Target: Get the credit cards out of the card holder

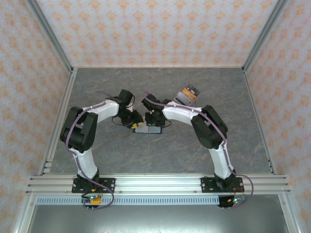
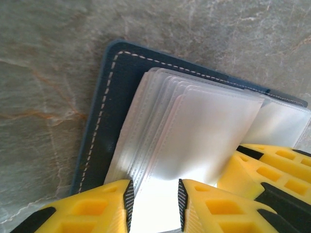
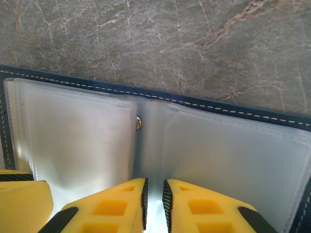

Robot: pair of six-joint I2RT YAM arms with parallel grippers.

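Both grippers, left point(image 2: 154, 204) and right point(image 3: 154, 201), stand narrowly parted over the open navy card holder's point(image 2: 104, 131) empty-looking clear sleeves.

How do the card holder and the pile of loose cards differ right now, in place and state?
The card holder lies open and flat between both grippers; the loose cards sit apart, farther back on the right, untouched. The holder is dark navy with clear, empty-looking sleeves; the pile shows grey, orange and black edges. The left gripper and right gripper work at the holder, not the pile. Both rest on the table.
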